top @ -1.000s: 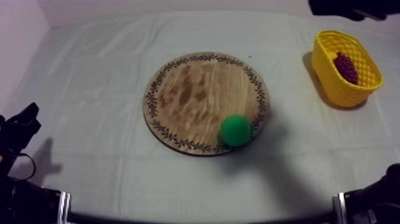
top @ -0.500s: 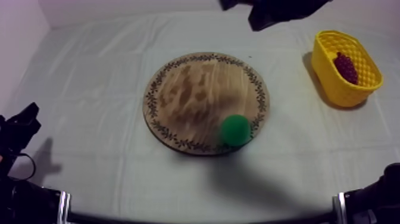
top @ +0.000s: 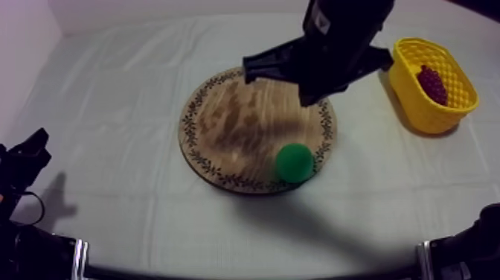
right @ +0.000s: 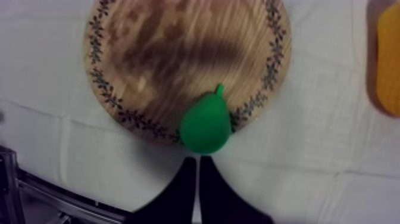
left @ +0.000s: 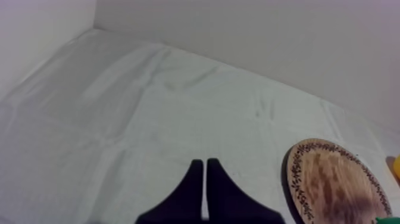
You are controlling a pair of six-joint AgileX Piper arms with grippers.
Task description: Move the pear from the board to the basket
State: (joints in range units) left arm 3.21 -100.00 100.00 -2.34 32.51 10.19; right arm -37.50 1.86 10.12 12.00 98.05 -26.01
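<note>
A green pear (top: 295,162) lies on the near right rim of the round wooden board (top: 223,119). My right arm (top: 335,45) reaches in from the upper right and hangs above the board's far right part. In the right wrist view my right gripper (right: 197,176) is shut, a narrow wedge high above the cloth just off the pear (right: 205,123) and the board (right: 149,53). The yellow basket (top: 417,104) stands at the far right. My left gripper (left: 205,179) is shut over bare cloth and rests low at the table's left (top: 31,149).
A bunch of dark red grapes (top: 432,83) lies in the basket. The basket's edge (right: 390,65) shows beside the board in the right wrist view. The board's rim (left: 297,184) lies to the right of the left gripper. A wall runs along the table's back.
My right arm has swung in from the upper right corner to above the board's far right part, and its shadow now falls on the board. The pear and left arm have not moved.
</note>
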